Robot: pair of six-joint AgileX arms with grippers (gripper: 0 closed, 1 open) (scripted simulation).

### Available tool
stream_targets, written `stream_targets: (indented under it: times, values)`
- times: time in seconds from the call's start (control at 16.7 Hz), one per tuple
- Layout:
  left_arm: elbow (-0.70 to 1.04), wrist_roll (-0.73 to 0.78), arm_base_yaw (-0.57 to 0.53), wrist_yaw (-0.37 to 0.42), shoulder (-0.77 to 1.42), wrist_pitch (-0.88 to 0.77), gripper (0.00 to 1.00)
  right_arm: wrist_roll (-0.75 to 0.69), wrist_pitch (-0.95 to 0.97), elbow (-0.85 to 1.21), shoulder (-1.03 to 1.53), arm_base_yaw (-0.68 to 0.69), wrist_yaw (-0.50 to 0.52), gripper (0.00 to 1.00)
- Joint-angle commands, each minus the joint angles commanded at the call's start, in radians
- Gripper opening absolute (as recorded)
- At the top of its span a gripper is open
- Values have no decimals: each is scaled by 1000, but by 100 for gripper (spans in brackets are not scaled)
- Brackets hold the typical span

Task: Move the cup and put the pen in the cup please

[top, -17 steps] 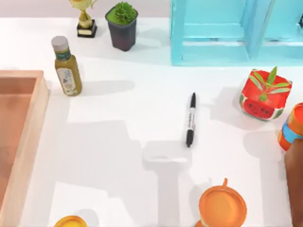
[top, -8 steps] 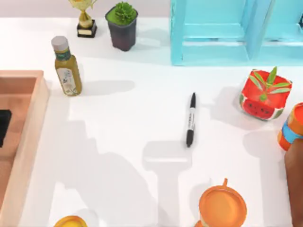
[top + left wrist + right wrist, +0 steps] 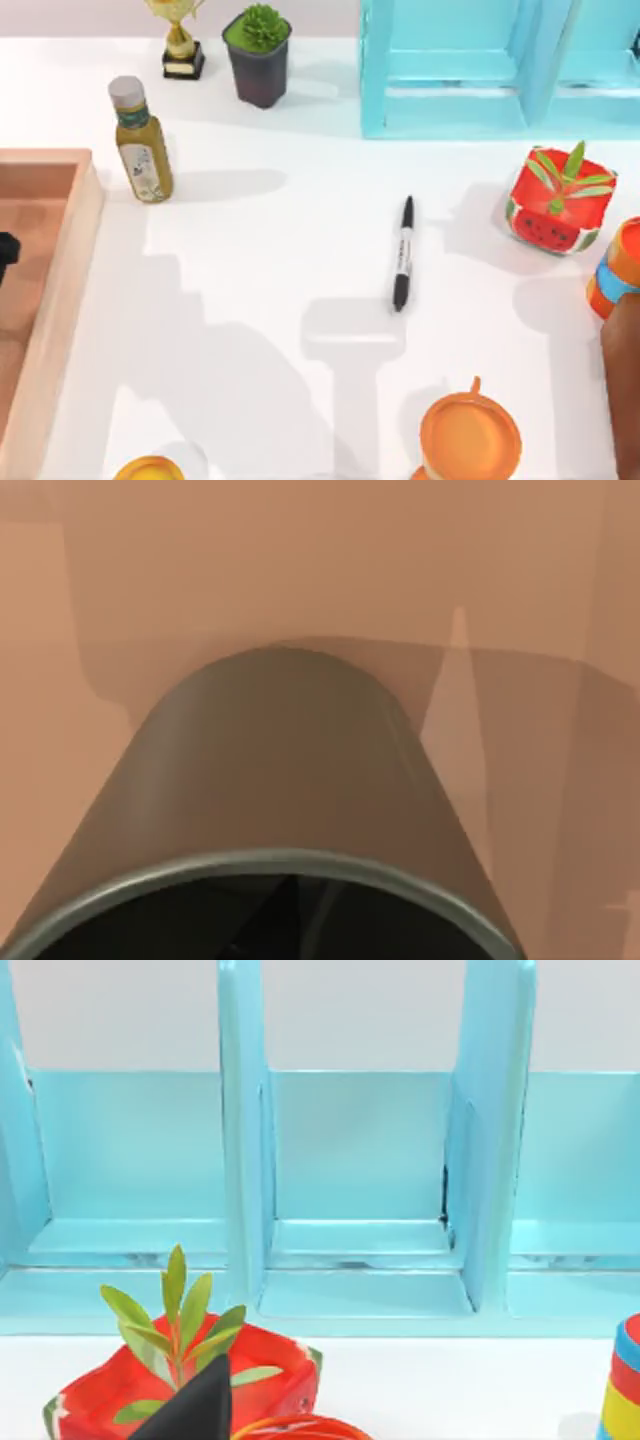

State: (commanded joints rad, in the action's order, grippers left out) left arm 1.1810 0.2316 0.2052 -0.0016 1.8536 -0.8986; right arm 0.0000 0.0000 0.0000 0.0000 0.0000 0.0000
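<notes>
The cup [image 3: 280, 780] looks matt and smooth, dark olive-grey, with a paler sheen along its rim. The tray [image 3: 60, 260] under it reads as flat, unvarnished wood — pale terracotta. The pen [image 3: 402, 252] is black plastic with a white label. The table [image 3: 260, 300] is smooth, matt white; the shelf [image 3: 360, 1160] is painted turquoise — slightly glossy.

The left arm [image 3: 5, 258] is showing as a small matte black block with squared edges. The right gripper [image 3: 198, 1408] is appearing as a plain matte black wedge, narrowing toward a sharp point.
</notes>
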Motion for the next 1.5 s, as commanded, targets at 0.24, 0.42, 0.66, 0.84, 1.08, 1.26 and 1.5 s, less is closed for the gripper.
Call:
stream_targets:
  times: [0.24, 0.42, 0.66, 0.84, 1.08, 1.26, 1.5]
  values:
    - [0, 0, 0, 0, 0, 0, 32, 0, 0, 0, 0, 0, 0, 100]
    - [0, 0, 0, 0, 0, 0, 10, 0, 0, 0, 0, 0, 0, 100]
    - [0, 0, 0, 0, 0, 0, 0, 0, 0, 0, 0, 0, 0, 100]
    - [0, 0, 0, 0, 0, 0, 0, 0, 0, 0, 0, 0, 0, 100]
    - [3, -1, -1, 0, -1, -1, 0, 0, 0, 0, 0, 0, 0, 100]
    - [68, -52, -3, -5, -2, -15, 0, 0, 0, 0, 0, 0, 0, 100]
    - [229, -185, -65, -12, -18, -102, 0, 0, 0, 0, 0, 0, 0, 100]
